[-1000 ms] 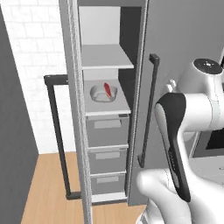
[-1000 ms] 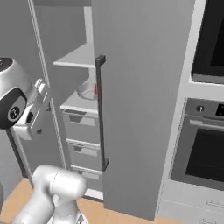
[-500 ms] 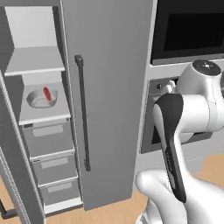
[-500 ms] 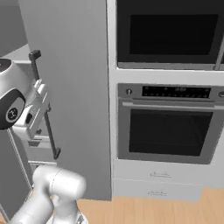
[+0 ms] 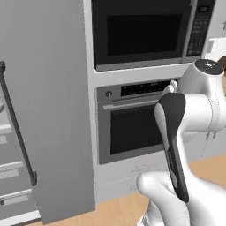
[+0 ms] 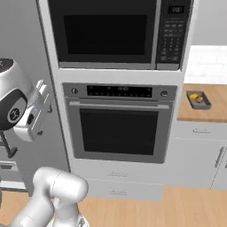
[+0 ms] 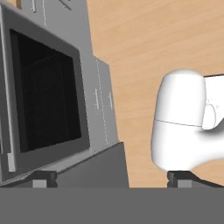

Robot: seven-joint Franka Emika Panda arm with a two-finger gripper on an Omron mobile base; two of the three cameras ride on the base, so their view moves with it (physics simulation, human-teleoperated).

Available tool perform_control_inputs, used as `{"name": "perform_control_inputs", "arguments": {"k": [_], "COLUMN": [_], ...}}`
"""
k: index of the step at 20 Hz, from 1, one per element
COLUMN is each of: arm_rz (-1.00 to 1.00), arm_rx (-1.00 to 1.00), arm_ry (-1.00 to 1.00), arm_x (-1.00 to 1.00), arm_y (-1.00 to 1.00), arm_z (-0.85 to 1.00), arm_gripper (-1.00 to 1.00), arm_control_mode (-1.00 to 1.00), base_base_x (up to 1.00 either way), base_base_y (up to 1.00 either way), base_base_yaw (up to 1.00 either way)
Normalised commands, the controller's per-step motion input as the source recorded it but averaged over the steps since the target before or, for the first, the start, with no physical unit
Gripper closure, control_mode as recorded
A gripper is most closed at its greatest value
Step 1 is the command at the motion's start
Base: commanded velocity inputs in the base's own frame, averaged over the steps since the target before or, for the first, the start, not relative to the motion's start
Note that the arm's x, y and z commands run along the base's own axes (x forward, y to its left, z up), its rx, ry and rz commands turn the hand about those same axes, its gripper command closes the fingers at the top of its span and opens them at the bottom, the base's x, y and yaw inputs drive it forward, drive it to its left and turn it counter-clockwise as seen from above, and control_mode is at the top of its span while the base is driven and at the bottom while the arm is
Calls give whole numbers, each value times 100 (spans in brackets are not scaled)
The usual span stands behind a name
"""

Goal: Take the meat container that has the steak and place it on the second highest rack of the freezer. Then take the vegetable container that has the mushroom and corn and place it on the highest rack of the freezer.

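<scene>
Grey freezer door (image 5: 48, 110) now at frame's left; base swung toward vegetable container (image 6: 197, 99) on counter (image 6: 208, 111). Gripper (image 7: 111, 179) fingers spread, empty.

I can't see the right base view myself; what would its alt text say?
A built-in wall oven with a microwave above it faces the camera, and the robot's white arm rises at the lower left. To the right, a small tray holding yellow food sits on a wooden counter above white cabinets, with wood floor below.

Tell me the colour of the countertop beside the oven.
Light wood-brown countertop, clearest in the right base view.
</scene>
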Motion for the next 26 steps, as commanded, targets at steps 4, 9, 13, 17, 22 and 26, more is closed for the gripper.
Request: {"name": "perform_control_inputs", "arguments": {"k": [4,9,13,17,22,26], "arm_rz": [0,0,0,0,0,0], "arm_rx": [0,0,0,0,0,0], "arm_ry": [0,0,0,0,0,0], "arm_x": [0,0,0,0,0,0], "arm_y": [0,0,0,0,0,0], "arm_z": [0,0,0,0,0,0], "arm_gripper": [-100,-100,-100,-100,-100,-100], "arm_control_mode": [100,100,100,100,100,100], "base_base_x": [0,0,0,0,3,28], "base_base_y": [-100,-100,-100,-100,-98,-62], "base_base_yaw": [0,0,0,0,0,2]}}
